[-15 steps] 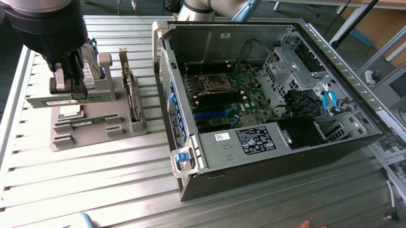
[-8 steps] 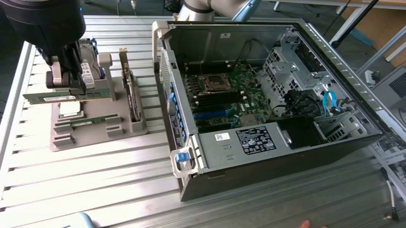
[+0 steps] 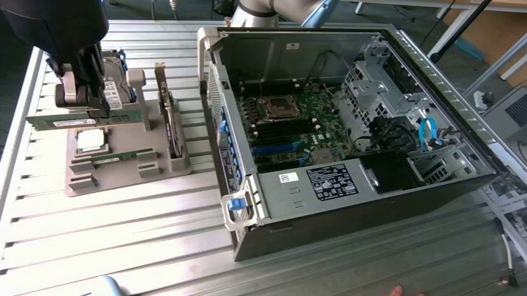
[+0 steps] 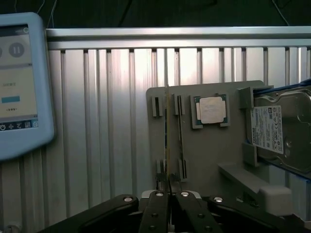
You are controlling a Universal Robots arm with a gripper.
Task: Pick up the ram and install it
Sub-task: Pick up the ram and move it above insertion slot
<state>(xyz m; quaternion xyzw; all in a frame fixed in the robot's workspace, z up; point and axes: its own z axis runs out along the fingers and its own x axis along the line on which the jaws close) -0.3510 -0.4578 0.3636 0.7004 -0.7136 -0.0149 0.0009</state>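
Ram point(image 3: 49, 123) edge-on within claw point(image 4: 168, 190) grip

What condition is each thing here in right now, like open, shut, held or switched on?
pincer: shut on the memory stick.
memory stick: gripped, lifted above the gray holder.
spare memory stick: seated in its holder slot.
processor chip: lying flat in its pocket.
hard drive: lying flat in the holder.
computer case: side panel off, insides exposed.
tablet: screen lit.
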